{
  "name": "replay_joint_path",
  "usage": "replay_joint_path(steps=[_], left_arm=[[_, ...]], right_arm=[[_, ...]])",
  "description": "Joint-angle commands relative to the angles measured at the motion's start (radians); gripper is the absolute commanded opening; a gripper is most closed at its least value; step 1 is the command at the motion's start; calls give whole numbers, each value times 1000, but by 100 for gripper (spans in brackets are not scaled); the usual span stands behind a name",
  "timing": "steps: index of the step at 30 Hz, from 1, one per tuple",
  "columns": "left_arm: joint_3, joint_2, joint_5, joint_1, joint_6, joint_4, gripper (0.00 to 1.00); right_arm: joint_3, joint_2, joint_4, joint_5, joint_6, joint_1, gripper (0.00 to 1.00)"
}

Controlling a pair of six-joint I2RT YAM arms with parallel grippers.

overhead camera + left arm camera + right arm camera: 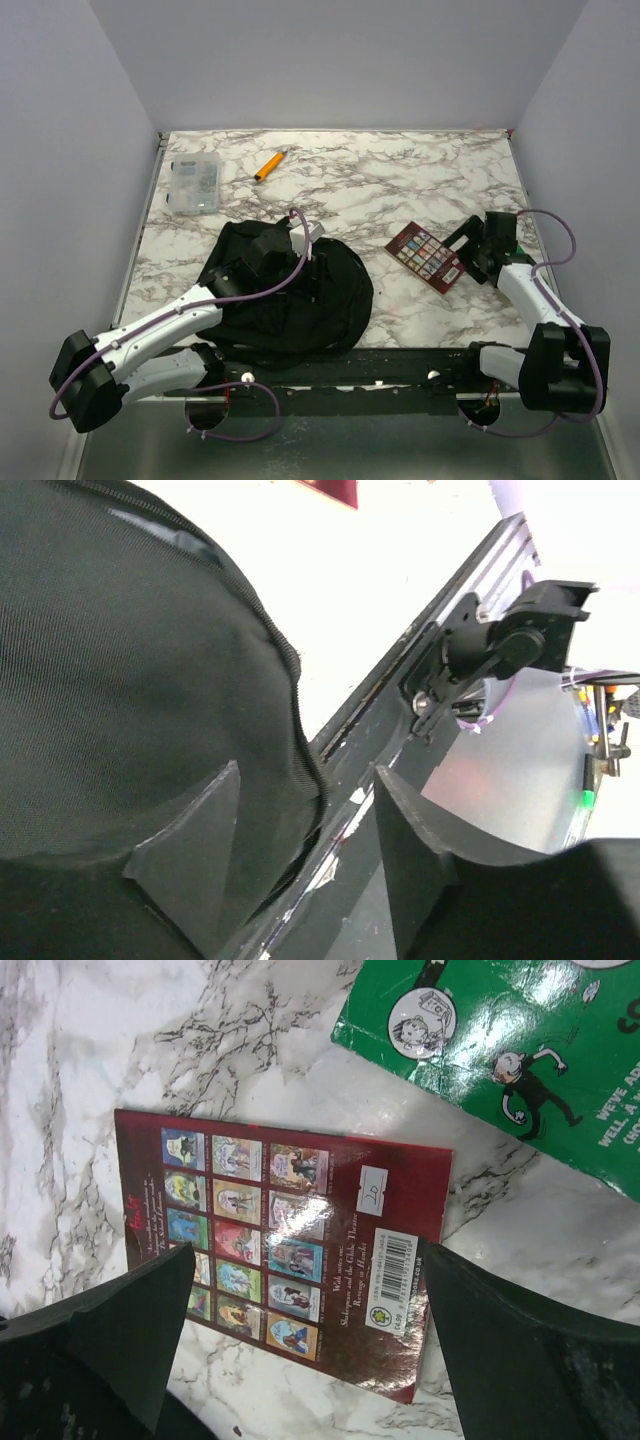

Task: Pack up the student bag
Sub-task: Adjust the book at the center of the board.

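Note:
The student bag [290, 292], a large black fabric backpack, lies flat at the table's near left. My left gripper [312, 268] hovers over its right part. In the left wrist view that gripper [305, 830] is open, with the student bag's zipped edge [150, 680] running between the fingers close to the left one [190, 850]; nothing is gripped. A dark red book [425, 255] lies right of the bag. My right gripper [462, 243] stands open just above it, its fingers straddling the red book's [280, 1240] barcode end. A green book [520, 1060] lies beyond it.
A clear plastic box [194, 185] and an orange marker [268, 166] lie at the far left of the marble table. The black near rail [400, 375] runs along the front edge. The right arm's base [500, 645] shows in the left wrist view. Grey walls enclose three sides.

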Motion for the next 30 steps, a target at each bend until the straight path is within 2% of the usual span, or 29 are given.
replay_joint_path(steps=[1, 5, 10, 15, 21, 25, 27, 30], left_arm=[[62, -47, 41, 0, 41, -49, 62], [81, -73, 57, 0, 34, -62, 67], [97, -103, 61, 0, 22, -66, 70], [128, -90, 64, 0, 18, -71, 72], [174, -45, 47, 0, -26, -55, 76], [198, -12, 14, -2, -112, -13, 76], [205, 13, -21, -2, -170, 17, 75], [245, 86, -68, -17, -238, 43, 72]], right_arm=[[-1, -3, -21, 95, -7, -5, 100], [-27, 53, 23, 21, -8, -5, 100], [-33, 63, 52, -56, -101, -4, 100], [-67, 97, 88, -200, -98, 9, 97], [-110, 94, 162, -240, -38, 212, 96], [-114, 55, 185, -300, -14, 283, 96], [-99, 13, 163, -287, -46, 283, 96], [-29, -30, 73, -179, -128, 283, 97]])
